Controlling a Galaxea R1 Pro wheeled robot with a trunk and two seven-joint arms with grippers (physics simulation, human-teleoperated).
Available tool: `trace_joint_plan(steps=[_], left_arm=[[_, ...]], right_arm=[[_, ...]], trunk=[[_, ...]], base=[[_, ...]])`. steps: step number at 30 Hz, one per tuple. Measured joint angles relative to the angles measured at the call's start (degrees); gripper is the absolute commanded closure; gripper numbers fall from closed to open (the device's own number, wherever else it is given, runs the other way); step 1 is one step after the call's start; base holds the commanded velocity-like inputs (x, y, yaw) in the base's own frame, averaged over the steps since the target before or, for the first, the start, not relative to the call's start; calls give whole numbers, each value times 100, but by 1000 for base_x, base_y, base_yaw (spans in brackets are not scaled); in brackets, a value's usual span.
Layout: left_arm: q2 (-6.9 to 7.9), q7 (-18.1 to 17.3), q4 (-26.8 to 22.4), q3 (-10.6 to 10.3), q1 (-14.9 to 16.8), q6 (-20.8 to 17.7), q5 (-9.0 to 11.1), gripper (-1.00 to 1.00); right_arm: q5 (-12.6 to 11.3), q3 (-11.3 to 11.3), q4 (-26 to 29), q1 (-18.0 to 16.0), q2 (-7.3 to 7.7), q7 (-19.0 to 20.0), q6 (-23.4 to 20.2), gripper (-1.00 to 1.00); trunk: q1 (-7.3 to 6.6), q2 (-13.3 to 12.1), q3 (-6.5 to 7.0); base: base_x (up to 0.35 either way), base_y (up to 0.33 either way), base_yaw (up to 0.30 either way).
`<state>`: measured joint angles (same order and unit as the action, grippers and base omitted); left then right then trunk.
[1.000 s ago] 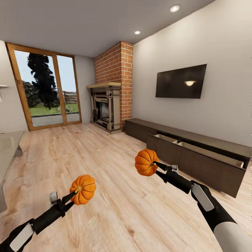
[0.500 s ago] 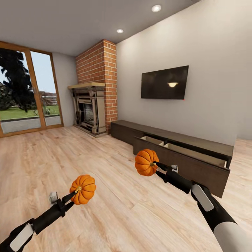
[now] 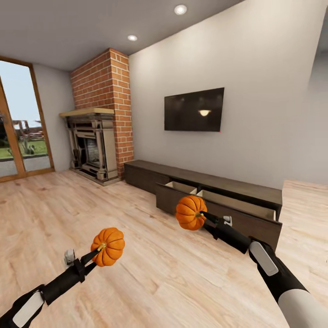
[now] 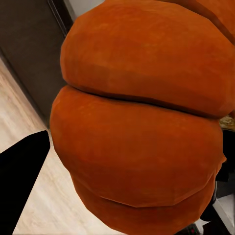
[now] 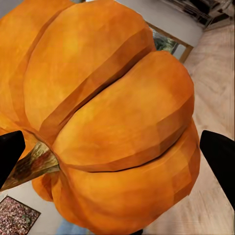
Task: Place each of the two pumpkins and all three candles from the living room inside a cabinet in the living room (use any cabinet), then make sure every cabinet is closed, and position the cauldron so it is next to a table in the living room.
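Your view is swinging right; the cabinet [image 3: 218,200] is sliding leftward, each claw [image 3: 96,253] [image 3: 203,216] gripping its pumpkin [image 3: 108,246] [image 3: 190,212].

The room is bright and evenly lit: two recessed ceiling lights [image 3: 180,9] glow overhead and daylight comes through the glass door [image 3: 18,136]. One lamp reflects as a small glare spot on the dark TV [image 3: 194,110]. Shadows are faint. Straight lines stay straight near the head view's edges. Both wrist views look soft and blocky.
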<state>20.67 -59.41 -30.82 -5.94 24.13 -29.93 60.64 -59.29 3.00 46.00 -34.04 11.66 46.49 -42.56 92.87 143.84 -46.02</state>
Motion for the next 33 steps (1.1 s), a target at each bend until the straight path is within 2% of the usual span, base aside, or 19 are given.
trace_joint_plan(steps=[9,19,21,22,25,33], left_arm=[[0,0,-1,1,0,0,3,100],[6,-9,-5,18,3,-14,30,100],[7,-15,-9,14,1,-13,29,100],[8,-17,-12,13,0,-14,31,100],[8,-13,-13,12,0,-20,37,100],[1,-8,-15,12,-1,-19,36,100]], right_arm=[[-1,-1,-20,0,-1,1,6,100],[-9,-7,-71,0,2,-8,17,100],[-11,-71,-98,-1,1,-5,22,100],[-11,-176,-109,-2,2,-12,25,100],[-44,-332,-115,-2,5,-40,10,100],[-74,-383,-98,-3,1,-88,-46,100]], trunk=[[1,0,54],[3,0,117],[3,0,130],[3,0,136],[-5,-4,215],[-25,-14,392]], base=[[314,0,-249],[30,0,-244],[1,0,-230],[0,0,-177],[0,0,-73],[0,0,-8]])
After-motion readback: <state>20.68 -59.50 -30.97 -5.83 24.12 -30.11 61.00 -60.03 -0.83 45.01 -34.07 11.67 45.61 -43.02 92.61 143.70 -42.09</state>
